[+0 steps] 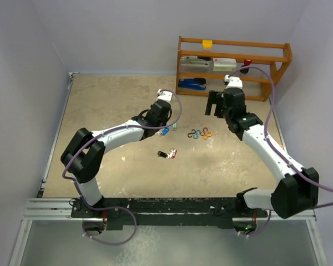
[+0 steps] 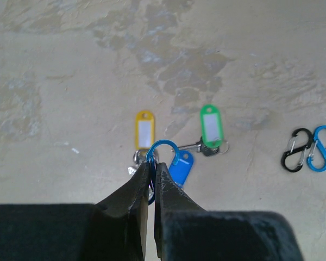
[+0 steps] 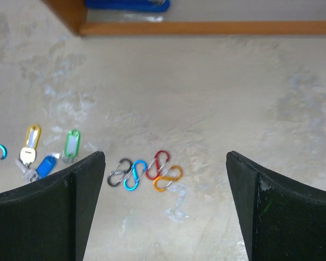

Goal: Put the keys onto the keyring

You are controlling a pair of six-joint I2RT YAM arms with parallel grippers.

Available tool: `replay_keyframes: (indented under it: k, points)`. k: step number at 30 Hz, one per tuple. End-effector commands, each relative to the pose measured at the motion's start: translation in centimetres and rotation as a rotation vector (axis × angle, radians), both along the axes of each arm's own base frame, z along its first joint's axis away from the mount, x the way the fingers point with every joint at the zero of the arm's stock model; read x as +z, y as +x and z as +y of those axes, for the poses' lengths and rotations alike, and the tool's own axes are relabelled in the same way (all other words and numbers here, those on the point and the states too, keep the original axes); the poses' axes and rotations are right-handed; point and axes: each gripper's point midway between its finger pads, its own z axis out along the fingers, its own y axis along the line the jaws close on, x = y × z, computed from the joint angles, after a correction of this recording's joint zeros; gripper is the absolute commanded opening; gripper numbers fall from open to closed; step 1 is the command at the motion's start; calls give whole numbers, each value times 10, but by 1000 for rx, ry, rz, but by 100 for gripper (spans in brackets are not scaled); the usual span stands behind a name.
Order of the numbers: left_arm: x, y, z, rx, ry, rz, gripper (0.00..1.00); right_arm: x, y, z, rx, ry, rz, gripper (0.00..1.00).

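Beige tabletop (image 1: 111, 100) from above, with a shelf (image 1: 233, 55) at the back right. The left gripper (image 1: 162, 131) is above a cluster of keys (image 1: 170, 129) mid-table. A black and red pair (image 1: 167, 153) lies nearer the bases, and the right gripper (image 1: 215, 108) hangs near the shelf.

Left wrist: the jaws are pinched together on a blue ring (image 2: 163, 142) (a small open loop). Yellow (image 2: 144, 129), green (image 2: 212, 124) and blue (image 2: 181, 167) keys lie around it, and clips (image 2: 320, 149) lie well to the right.

Right wrist: its fingers (image 3: 70, 206) are spread wide above four clips. The keys lie far left.
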Motion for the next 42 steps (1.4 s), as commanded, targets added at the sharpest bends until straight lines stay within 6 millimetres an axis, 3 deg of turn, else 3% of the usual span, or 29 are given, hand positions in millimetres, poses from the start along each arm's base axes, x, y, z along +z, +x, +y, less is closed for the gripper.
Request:
replay_keyframes:
  k: [1, 9, 13, 22, 26, 34, 42]
  points:
    - [28, 0, 24, 102, -102, -52, 0, -28, 3, 54, 199, 18, 59, 95]
    - [11, -7, 58, 178, -104, -16, 0, -75, 0, 118, 384, 84, 181, 88]
    - [6, -7, 71, 200, -107, -5, 0, -91, 1, 139, 424, 95, 211, 85]
    - [-6, -10, 72, 189, -116, 5, 0, -104, 3, 155, 454, 88, 247, 83]
    - [-8, -9, 74, 198, -108, 5, 0, -111, -1, 171, 490, 79, 270, 80]
    - [-7, -8, 84, 232, -103, 2, 0, -124, -15, 195, 556, 46, 309, 69]
    - [-6, -9, 93, 250, -132, 0, 0, -141, -11, 214, 596, 22, 335, 57]
